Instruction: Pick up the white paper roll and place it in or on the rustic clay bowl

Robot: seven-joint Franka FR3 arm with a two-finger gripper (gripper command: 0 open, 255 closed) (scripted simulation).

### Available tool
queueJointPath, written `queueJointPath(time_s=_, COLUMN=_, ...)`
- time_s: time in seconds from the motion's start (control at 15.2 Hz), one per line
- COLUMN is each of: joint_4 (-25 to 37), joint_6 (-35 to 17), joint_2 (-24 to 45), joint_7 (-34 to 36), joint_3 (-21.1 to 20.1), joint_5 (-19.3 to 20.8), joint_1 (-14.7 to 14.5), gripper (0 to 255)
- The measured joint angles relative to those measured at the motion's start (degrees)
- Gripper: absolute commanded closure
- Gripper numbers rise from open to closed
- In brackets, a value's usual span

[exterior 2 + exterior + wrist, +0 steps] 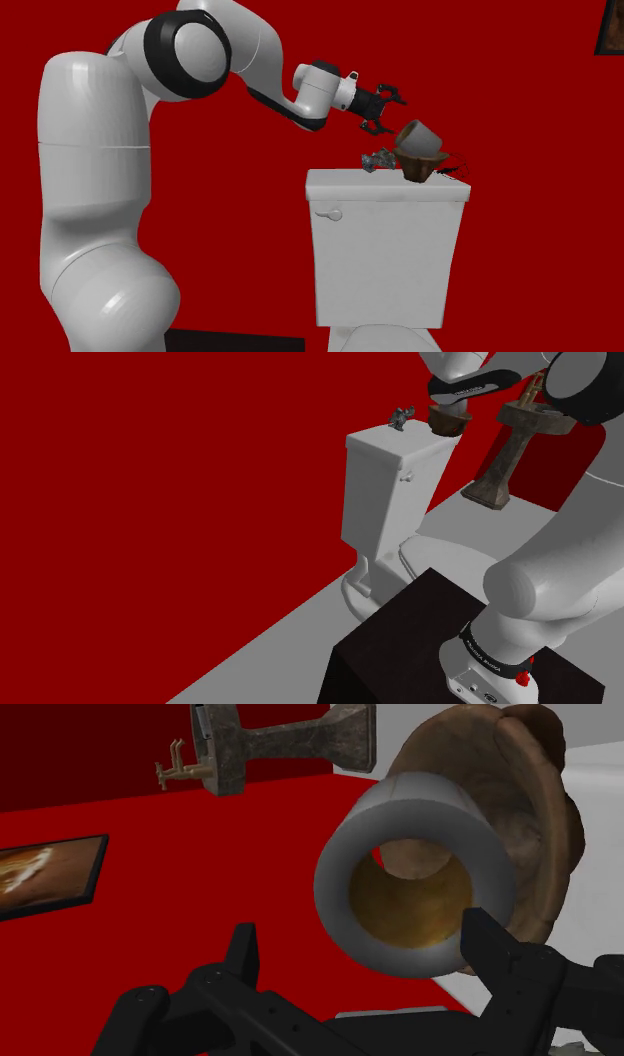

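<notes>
The paper roll is a grey-white tube with a brown inner wall, and its hollow end faces the wrist camera. It rests against the mouth of the brown clay bowl. The bowl sits upright on the white toilet tank lid, its mouth turned up toward my gripper. My gripper hovers just short of the roll with its fingers spread wide. The roll lies close to one finger and well apart from the other. From the shoulder camera, the gripper hangs right above the bowl.
A small grey object lies on the lid beside the bowl. The toilet stands against a red wall. A pedestal sink with a tap stands beyond it. A framed picture hangs on the wall. My black stand is close to the toilet bowl.
</notes>
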State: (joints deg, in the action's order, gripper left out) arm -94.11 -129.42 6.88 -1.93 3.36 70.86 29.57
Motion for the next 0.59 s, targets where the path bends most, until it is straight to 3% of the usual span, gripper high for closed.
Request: queueJointPath(time_s=0.59, joint_4=-2.75, joint_6=3.07, joint_2=-3.56, joint_7=0.26, joint_3=-1.33, joint_5=-0.09, joint_1=-1.64, gripper=0)
